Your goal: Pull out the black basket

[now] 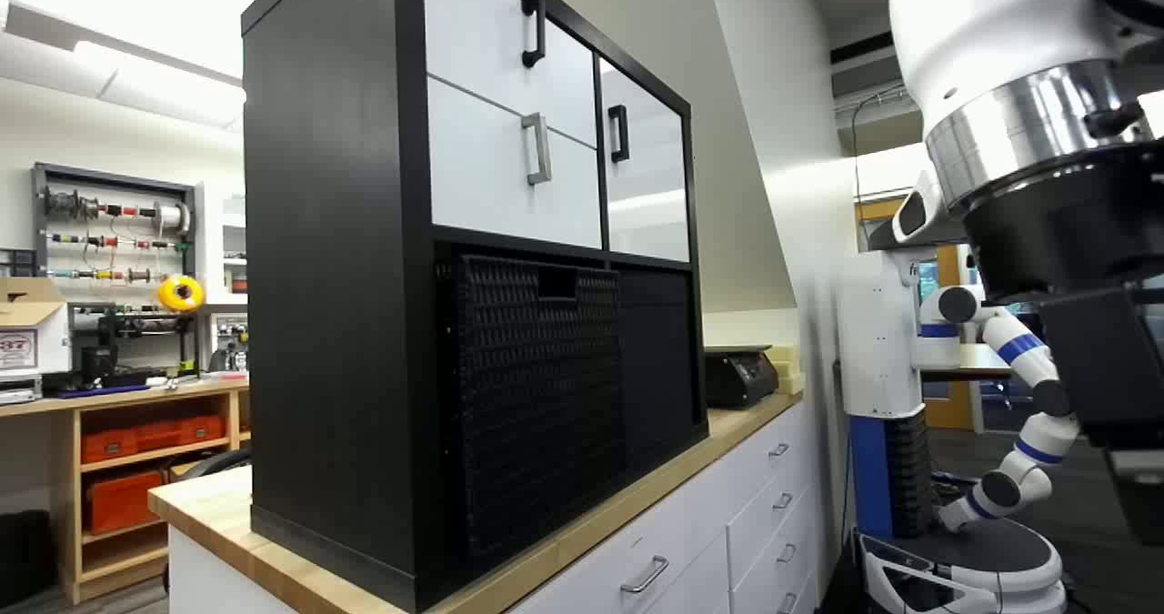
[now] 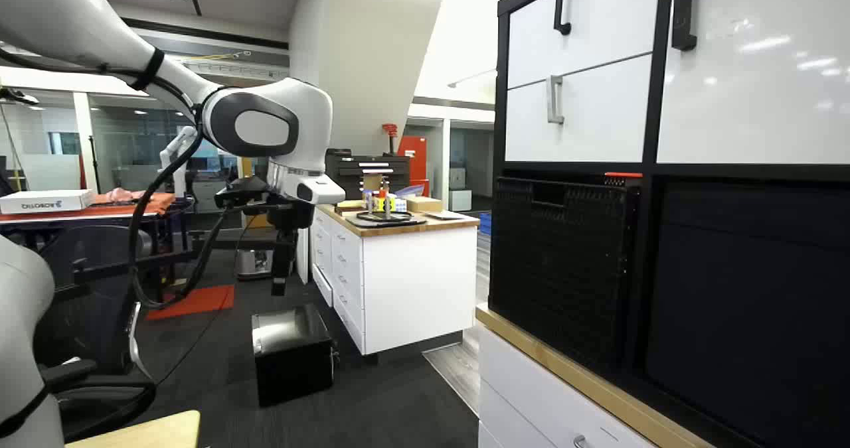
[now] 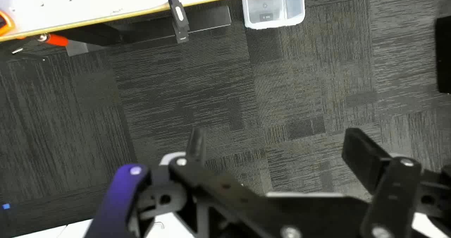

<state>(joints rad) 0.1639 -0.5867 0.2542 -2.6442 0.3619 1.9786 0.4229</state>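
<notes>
The black basket (image 1: 536, 387) has woven sides and a slot handle near its top front edge. It sits in a lower compartment of the black shelf unit, and it also shows in an exterior view (image 2: 558, 269). My gripper (image 2: 279, 285) hangs pointing down, well away from the shelf unit. In the wrist view the gripper (image 3: 275, 146) is open, its fingers wide apart with nothing between them, above dark carpet. The basket is out of the wrist view.
The black shelf unit (image 1: 327, 259) stands on a wooden counter (image 1: 582, 541) over white drawers. White fronts with handles (image 1: 538, 148) are above the basket. A black box (image 2: 292, 358) stands on the floor. The wrist view shows a white tabletop (image 3: 105, 5) and a clear bin (image 3: 266, 7).
</notes>
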